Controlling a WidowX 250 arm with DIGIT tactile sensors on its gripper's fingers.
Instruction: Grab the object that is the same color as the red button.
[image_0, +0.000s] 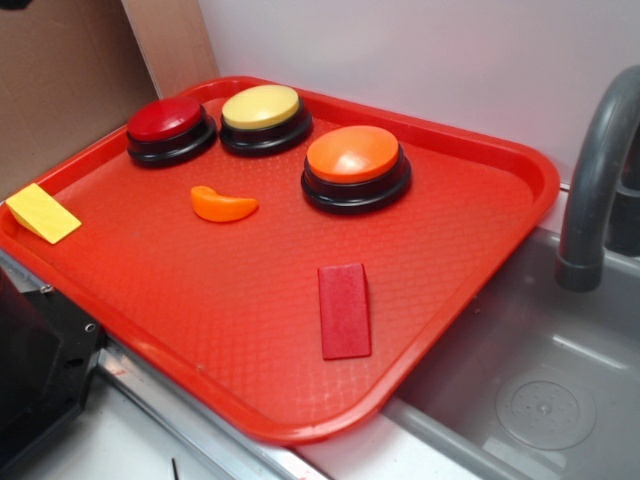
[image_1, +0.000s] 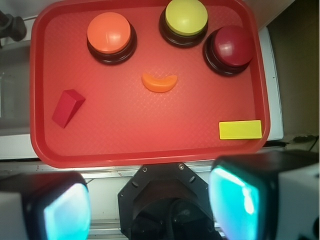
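A red tray (image_0: 480, 260) holds everything here. Along its far edge sit three push buttons on black bases: the red button (image_0: 170, 128) at one end, a yellow button (image_0: 265, 117) in the middle just beside it, and an orange button (image_0: 356, 167) at the other end, a little nearer the tray's centre. In front of the buttons lies an orange crescent (image_0: 223, 204), apart from all of them. A yellow wedge (image_0: 42, 212) rests at the tray's rim on the red button's side.

The dark red block (image_0: 344, 310) lies flat on the tray floor on the orange button's side, well apart from the buttons and from the crescent, nothing touching it. In the wrist view it shows its sloped wedge form (image_1: 67, 107).

The gripper (image_1: 150, 205) hangs above the tray's near edge, well clear of the block. Its two fingers (image_1: 235, 197) stand wide apart with nothing between them.

Beside the tray is a grey sink (image_0: 540, 400) with a grey tap (image_0: 595, 180) over it.
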